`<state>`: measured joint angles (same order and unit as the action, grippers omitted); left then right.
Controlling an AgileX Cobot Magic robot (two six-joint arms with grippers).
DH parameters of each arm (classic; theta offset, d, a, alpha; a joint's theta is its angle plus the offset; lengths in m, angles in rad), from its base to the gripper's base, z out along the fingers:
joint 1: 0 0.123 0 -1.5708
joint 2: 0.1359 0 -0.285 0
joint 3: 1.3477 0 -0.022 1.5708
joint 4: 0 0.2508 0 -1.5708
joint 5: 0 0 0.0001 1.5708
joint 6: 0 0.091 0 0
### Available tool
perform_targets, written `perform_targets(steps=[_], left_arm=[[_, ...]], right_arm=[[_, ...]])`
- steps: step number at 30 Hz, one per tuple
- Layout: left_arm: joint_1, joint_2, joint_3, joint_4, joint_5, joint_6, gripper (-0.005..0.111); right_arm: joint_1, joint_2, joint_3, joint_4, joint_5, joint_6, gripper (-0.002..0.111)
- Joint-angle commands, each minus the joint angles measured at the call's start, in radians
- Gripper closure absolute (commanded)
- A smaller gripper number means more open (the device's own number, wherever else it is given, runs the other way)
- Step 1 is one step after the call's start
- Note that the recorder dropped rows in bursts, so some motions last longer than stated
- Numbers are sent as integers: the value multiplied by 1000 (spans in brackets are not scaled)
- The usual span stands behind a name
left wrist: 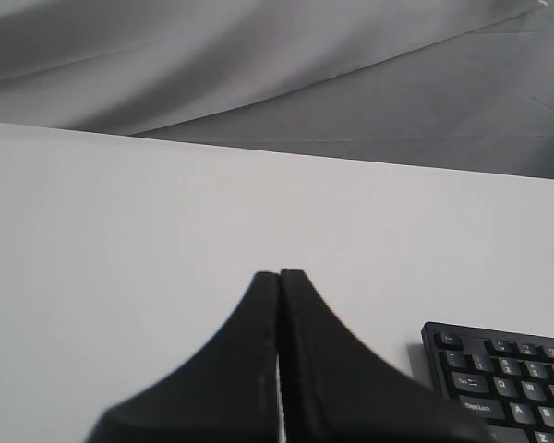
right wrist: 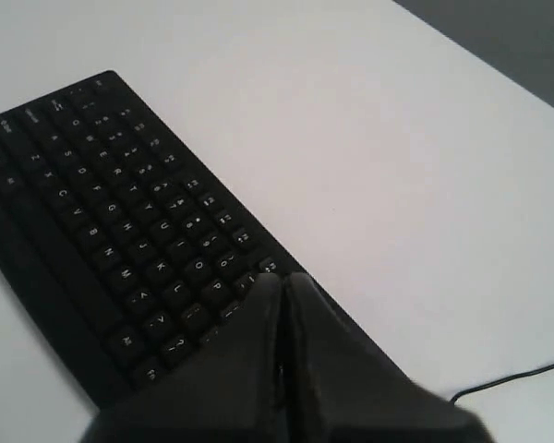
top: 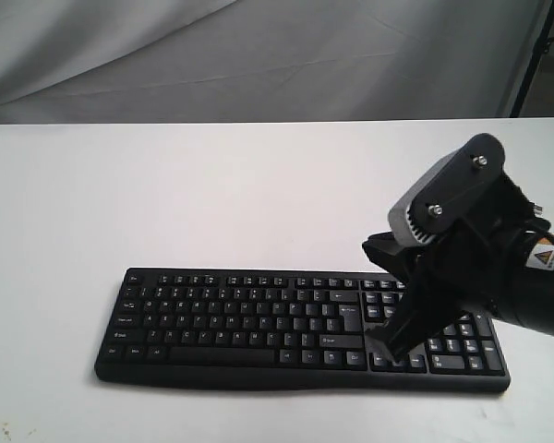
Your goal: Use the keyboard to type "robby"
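A wide black keyboard (top: 258, 318) with white legends lies along the front of the white table (top: 212, 185). My right gripper (top: 388, 346) is shut, with nothing between its fingers. Its tip hangs over the keyboard's right part, near the gap between the main keys and the number pad. In the right wrist view the shut fingertips (right wrist: 282, 277) sit above the far right rows of the main keys (right wrist: 102, 203), and whether they touch is unclear. My left gripper (left wrist: 279, 273) is shut and empty above bare table. A corner of the keyboard (left wrist: 508, 369) lies to one side of it.
A thin black cable (right wrist: 508, 378) runs over the table beside the keyboard's end. Grey cloth (top: 258, 55) hangs behind the table's far edge, and a black stand pole (top: 535, 55) rises at the back right. The left arm is outside the exterior view.
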<state>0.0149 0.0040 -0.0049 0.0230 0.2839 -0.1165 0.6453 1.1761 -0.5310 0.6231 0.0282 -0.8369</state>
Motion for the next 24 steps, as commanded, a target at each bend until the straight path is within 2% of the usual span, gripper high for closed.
perform_targets(steps=[1, 10, 15, 20, 24], left_arm=[[-3, -4, 5, -9, -2, -5, 107], [-3, -4, 5, -9, -2, -5, 107], [-3, -4, 5, -9, -2, -5, 107], [-3, -4, 5, -9, -2, -5, 107], [-3, -4, 5, -9, -2, -5, 107]], right_arm=[[-8, -20, 5, -10, -28, 2, 108], [-8, -20, 5, -10, -28, 5, 108], [-22, -75, 15, 86, -68, 12, 108], [-158, -283, 77, 115, -67, 12, 108], [-366, -459, 105, 118, 38, 1, 108]])
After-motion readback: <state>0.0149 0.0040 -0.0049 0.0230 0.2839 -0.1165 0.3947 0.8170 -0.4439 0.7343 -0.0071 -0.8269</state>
